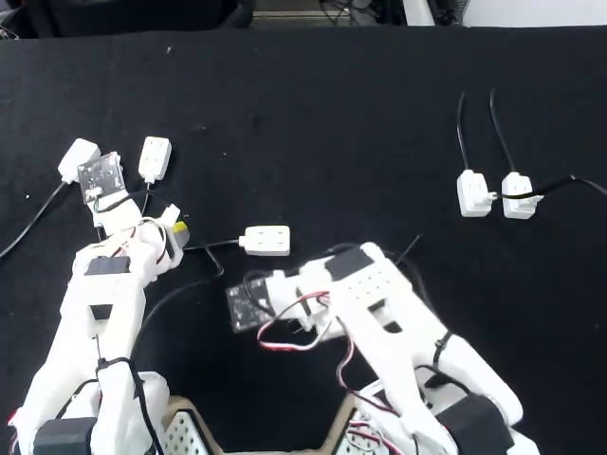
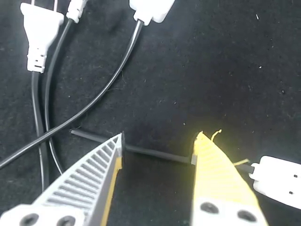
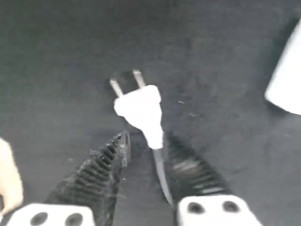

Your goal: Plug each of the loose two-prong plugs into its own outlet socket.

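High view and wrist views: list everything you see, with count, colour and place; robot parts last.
black tablecloth: one, black, under everything.
white plastic connector bodies: five in the high view, white; one centre, two far left, two right.
white two-prong plugs: two, white, one between the fingers of the right pincer, one at the upper left of the left wrist view.
left pincer: one, grey and yellow, open, straddling a thin black cable.
right pincer: one, dark, open.
white robot arms: two, white, near edge.
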